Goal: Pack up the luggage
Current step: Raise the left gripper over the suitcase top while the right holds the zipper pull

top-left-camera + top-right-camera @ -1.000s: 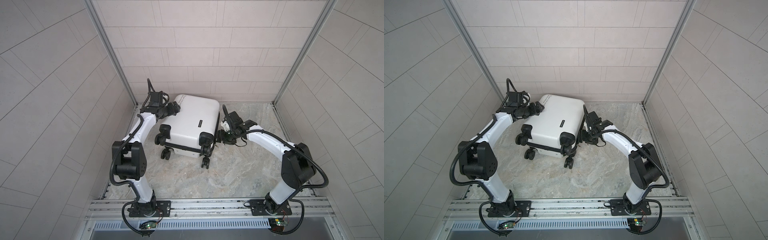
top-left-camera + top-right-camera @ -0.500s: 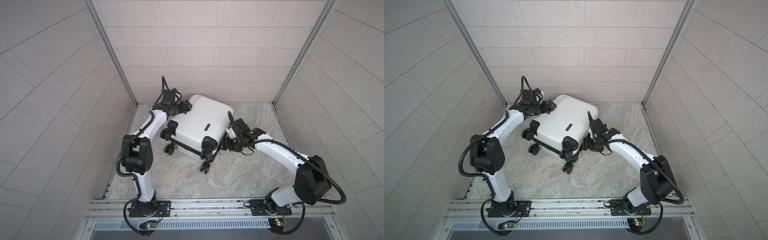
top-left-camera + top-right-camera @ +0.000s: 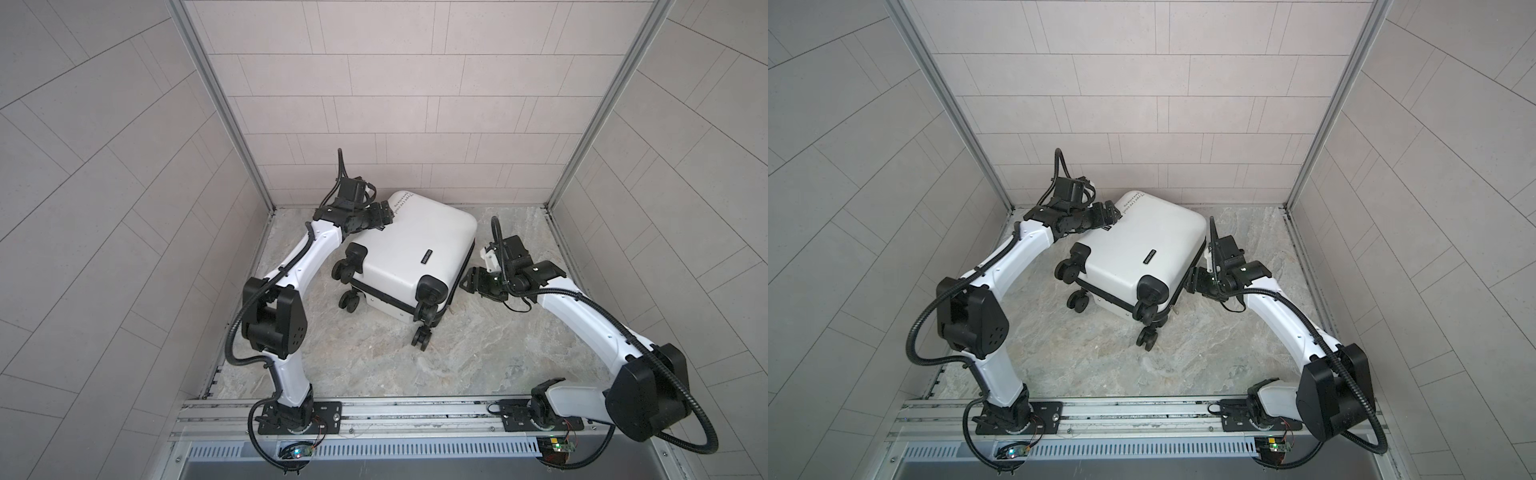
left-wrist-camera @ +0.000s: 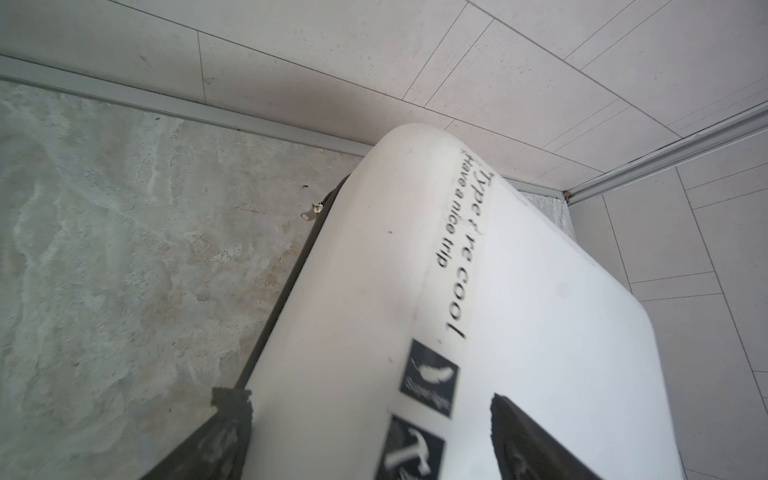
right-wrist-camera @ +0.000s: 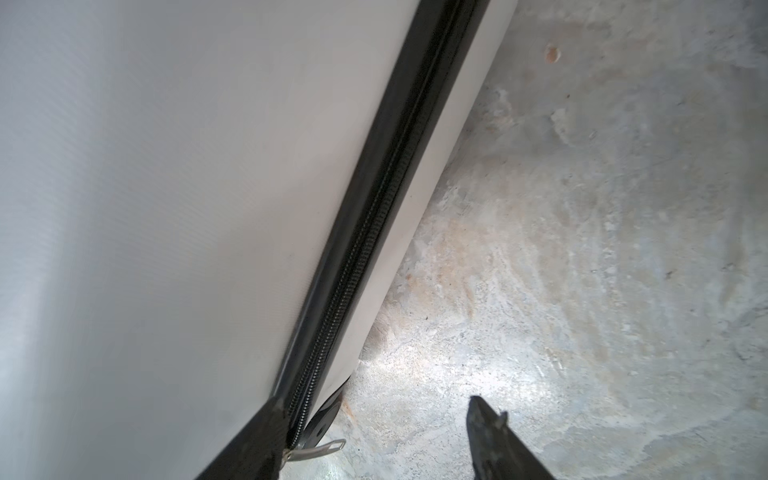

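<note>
The luggage (image 3: 415,249) (image 3: 1142,249) is a white hard-shell suitcase lying shut and flat on the floor, turned askew, with its black wheels (image 3: 428,291) towards the front. My left gripper (image 3: 384,214) (image 3: 1111,214) is open at its far left corner. In the left wrist view the left gripper (image 4: 365,399) straddles the printed edge of the luggage (image 4: 519,332). My right gripper (image 3: 469,282) (image 3: 1194,280) is open at the suitcase's right side. In the right wrist view the right gripper (image 5: 374,403) has one finger at the black zipper (image 5: 374,208) and a metal zipper pull (image 5: 328,446) beside it.
Tiled walls (image 3: 374,104) close in the stone floor (image 3: 478,353) at the back and on both sides. The suitcase's far corner lies close to the back wall. A metal rail (image 3: 395,419) with both arm bases runs along the front. A second zipper pull (image 4: 309,212) hangs on the suitcase's side.
The suitcase has slid to the right and turned, its wheeled end swinging forward. Both grippers have travelled right along with it, staying at its sides.
</note>
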`<state>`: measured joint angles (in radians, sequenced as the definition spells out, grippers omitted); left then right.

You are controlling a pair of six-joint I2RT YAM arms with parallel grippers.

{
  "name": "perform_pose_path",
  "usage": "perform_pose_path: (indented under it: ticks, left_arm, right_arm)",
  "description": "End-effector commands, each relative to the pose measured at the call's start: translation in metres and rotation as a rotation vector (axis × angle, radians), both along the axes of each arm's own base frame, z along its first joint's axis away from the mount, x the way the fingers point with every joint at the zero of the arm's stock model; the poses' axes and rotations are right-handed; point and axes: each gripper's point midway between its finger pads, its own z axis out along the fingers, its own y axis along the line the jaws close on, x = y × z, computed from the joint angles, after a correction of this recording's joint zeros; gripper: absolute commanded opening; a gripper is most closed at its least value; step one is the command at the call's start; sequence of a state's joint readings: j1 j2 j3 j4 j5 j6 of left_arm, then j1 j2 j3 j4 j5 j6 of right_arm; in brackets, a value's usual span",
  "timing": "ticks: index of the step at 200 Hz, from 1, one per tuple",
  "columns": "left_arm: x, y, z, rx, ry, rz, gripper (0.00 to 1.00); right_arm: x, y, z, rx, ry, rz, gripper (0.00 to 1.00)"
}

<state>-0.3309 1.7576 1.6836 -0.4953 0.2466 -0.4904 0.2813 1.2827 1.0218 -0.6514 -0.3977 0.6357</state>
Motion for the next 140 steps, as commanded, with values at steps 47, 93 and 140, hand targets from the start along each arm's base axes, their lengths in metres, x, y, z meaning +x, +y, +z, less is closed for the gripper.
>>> perform_pose_path:
  ticks: [47, 93, 140]
  left_arm:
    - [-0.06, 0.02, 0.101, 0.019, -0.164, 0.059, 0.94]
    - [-0.088, 0.007, 0.129, 0.058, -0.246, -0.045, 0.94]
    - [-0.109, -0.005, 0.147, 0.089, -0.33, -0.119, 0.94]
  right_arm:
    - [0.0, -0.009, 0.016, -0.01, -0.01, 0.019, 0.7]
    - [0.003, -0.008, 0.016, -0.006, 0.003, 0.021, 0.7]
    - [0.0, -0.008, 0.016, -0.003, 0.007, 0.023, 0.7]
